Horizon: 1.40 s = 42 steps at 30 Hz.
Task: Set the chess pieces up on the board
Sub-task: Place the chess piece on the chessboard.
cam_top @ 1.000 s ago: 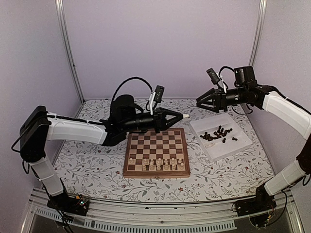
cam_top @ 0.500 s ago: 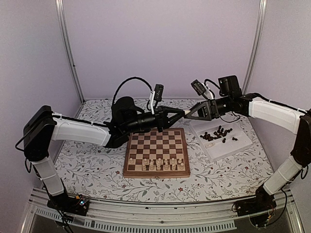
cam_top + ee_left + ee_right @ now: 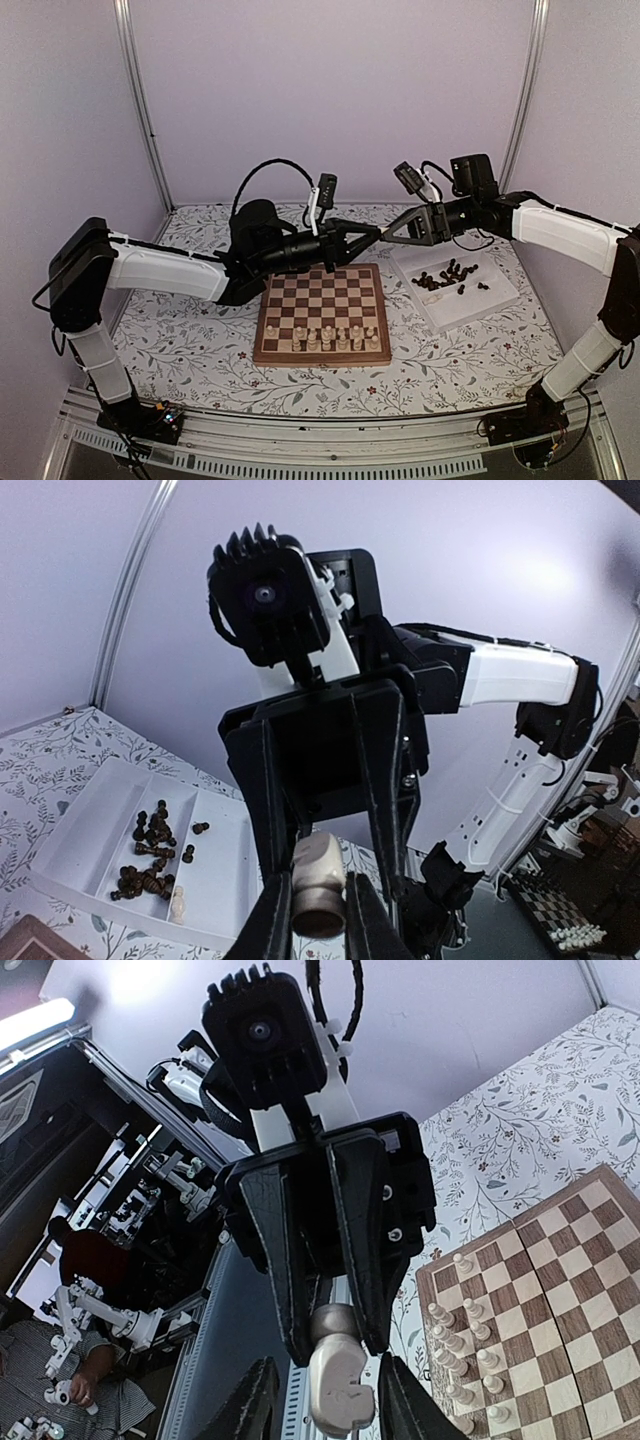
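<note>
Plainly, the pale chess piece (image 3: 336,1385) looks light, hard and slick; grip its waist. The left gripper (image 3: 318,928) pinches it, and the right gripper (image 3: 330,1412) straddles it, half-open.

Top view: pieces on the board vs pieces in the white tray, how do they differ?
Colour: the pieces on the board are all pale cream; the pieces in the tray are nearly all dark brown, with one pale one among them.
Pose: the board pieces stand upright; the tray ones lie loose.
Order: board pieces form two rows along the near edge; tray pieces sit in a jumbled cluster.
Shared: small turned chessmen.
</note>
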### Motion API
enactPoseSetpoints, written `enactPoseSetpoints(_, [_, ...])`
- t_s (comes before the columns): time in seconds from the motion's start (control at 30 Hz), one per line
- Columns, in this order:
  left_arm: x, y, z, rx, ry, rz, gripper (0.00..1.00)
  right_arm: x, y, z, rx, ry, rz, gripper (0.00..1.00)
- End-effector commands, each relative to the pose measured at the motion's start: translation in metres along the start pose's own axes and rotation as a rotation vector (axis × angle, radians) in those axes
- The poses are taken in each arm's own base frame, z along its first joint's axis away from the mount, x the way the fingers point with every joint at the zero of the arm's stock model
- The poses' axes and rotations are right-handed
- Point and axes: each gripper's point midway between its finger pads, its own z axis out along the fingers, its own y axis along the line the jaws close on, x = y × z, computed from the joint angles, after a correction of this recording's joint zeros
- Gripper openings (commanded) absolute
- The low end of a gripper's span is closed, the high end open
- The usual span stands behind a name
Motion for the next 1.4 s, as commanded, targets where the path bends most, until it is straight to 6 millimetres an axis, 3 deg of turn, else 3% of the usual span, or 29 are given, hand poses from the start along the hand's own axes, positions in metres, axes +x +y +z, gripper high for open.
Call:
enactPoseSetpoints(0.0, [-0.001, -0.011, 0.008, 0.041, -0.007, 0.000, 0.14, -0.013, 0.001, -0.004, 0.007, -0.019, -0.035, 0.36])
enactPoseSetpoints(0.33, [0.004, -0.009, 0.012, 0.034, 0.022, -0.022, 0.16, -0.020, -0.005, -0.011, 0.074, -0.039, -0.065, 0.12])
enactPoseSetpoints(0.53, [-0.009, -0.001, 0.002, -0.082, 0.041, 0.050, 0.42, -0.024, -0.025, -0.017, 0.258, -0.009, -0.152, 0.05])
enactPoseSetpoints(0.63, [-0.022, 0.015, -0.017, -0.249, 0.070, 0.128, 0.52, -0.020, -0.040, -0.015, 0.372, 0.053, -0.207, 0.05])
enactPoseSetpoints(0.77, [-0.032, 0.025, -0.055, -0.408, 0.118, 0.215, 0.55, -0.007, -0.066, -0.006, 0.510, 0.176, -0.280, 0.05])
enactPoseSetpoints(0.9, [-0.028, 0.035, -0.103, -0.559, 0.113, 0.204, 0.55, 0.011, -0.092, 0.011, 0.606, 0.340, -0.337, 0.05])
enactPoseSetpoints(0.97, [-0.012, 0.038, -0.124, -0.586, 0.112, 0.163, 0.55, 0.023, -0.108, 0.019, 0.648, 0.429, -0.365, 0.04])
enactPoseSetpoints(1.13, [0.007, 0.042, -0.152, -0.642, 0.115, 0.079, 0.55, 0.056, -0.141, 0.035, 0.730, 0.636, -0.405, 0.04])
enactPoseSetpoints(1.37, [0.002, 0.046, -0.183, -0.741, 0.066, 0.069, 0.55, 0.102, -0.168, 0.057, 0.776, 0.843, -0.447, 0.04])
